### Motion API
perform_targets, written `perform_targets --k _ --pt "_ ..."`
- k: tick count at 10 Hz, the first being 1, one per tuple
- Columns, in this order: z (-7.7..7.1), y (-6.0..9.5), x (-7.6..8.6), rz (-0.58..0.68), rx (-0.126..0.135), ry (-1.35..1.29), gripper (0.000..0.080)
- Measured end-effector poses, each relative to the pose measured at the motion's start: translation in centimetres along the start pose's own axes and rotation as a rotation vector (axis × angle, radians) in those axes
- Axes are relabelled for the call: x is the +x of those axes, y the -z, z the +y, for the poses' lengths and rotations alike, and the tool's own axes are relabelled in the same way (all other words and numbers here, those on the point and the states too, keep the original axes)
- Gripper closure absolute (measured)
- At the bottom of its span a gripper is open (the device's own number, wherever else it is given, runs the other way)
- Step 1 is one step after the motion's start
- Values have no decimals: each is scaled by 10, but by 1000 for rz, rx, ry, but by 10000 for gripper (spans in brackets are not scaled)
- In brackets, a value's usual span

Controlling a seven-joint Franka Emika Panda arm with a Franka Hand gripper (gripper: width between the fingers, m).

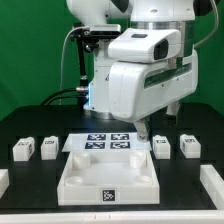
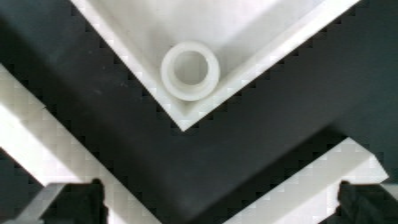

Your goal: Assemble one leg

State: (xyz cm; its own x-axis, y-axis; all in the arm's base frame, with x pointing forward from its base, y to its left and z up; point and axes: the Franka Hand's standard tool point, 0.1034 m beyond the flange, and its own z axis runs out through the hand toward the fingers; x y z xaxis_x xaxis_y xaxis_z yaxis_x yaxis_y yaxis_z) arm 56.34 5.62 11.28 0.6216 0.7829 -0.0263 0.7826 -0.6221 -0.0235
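Hovering over tray [image 1: 70, 182] socket [image 2: 191, 72], gripper [image 2: 214, 205] spread wide, empty; nearest leg [image 1: 160, 146] beside tray.

In the exterior view, the tray-like part [image 1: 110, 175] is lying at the frame's lower centre on the tabletop [image 1: 35, 125], and the marker board [image 1: 110, 143] is lying just behind it. The far-left leg [image 1: 22, 150] and inner-left leg [image 1: 47, 147] are lying at the exterior view's left of the board. The inner-right leg [image 1: 161, 147] and far-right leg [image 1: 188, 147] are lying at its right. In the wrist view, the tool [image 2: 199, 205] is hanging above a tray corner holding a round socket [image 2: 191, 72].
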Motion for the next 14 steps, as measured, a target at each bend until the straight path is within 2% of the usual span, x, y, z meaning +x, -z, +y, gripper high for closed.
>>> perform_targets --k 8,9,10,11,14 --pt "-2 -1 -2 1 0 33 150" --pt "-14 -5 -13 -4 2 54 150" --pt "-32 -11 -28 -3 -4 178 150" --pt "-50 -19 -48 -2 -7 316 150" --pt "-73 -57 -116 2 16 679 150"
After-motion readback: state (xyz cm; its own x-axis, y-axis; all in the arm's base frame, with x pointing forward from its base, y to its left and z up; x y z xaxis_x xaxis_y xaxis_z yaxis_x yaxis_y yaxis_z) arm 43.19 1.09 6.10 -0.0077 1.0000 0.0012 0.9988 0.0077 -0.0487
